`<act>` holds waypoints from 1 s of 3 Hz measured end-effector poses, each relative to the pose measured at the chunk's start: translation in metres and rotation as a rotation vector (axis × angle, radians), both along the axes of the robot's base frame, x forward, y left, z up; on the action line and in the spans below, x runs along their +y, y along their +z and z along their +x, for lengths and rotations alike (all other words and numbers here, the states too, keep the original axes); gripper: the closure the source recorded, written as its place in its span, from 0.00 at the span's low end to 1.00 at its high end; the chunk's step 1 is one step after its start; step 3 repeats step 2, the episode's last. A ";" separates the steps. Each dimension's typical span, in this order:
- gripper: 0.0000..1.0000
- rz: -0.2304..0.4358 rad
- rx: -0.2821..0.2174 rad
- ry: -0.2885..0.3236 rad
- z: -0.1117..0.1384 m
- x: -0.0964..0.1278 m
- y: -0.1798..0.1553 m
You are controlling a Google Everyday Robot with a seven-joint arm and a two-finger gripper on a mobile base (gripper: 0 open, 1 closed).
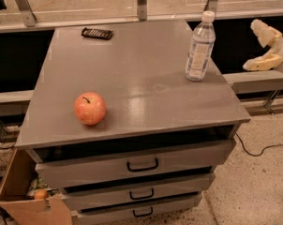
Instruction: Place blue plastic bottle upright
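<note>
The blue plastic bottle (199, 48), clear with a white cap and a pale label, stands upright near the right edge of the grey cabinet top (137, 78). My gripper (258, 48) is at the far right, off the cabinet and well apart from the bottle. Its two pale fingers (265, 32) are spread open and hold nothing.
A red apple (90, 108) sits at the front left of the top. A small black object (97, 33) lies at the back left. Three drawers (141, 165) are below, the top one slightly open. A cardboard box (29, 200) stands on the floor at lower left. A cable (263, 149) lies on the floor at right.
</note>
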State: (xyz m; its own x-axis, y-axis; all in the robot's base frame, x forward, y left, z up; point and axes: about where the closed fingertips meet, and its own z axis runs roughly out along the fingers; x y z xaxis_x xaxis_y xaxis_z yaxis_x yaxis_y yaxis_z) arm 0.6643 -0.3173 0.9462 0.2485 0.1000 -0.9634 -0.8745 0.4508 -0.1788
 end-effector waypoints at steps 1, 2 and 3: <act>0.00 -0.140 -0.045 -0.141 -0.017 -0.052 0.059; 0.00 -0.136 -0.055 -0.144 -0.015 -0.052 0.062; 0.00 -0.136 -0.055 -0.144 -0.015 -0.052 0.062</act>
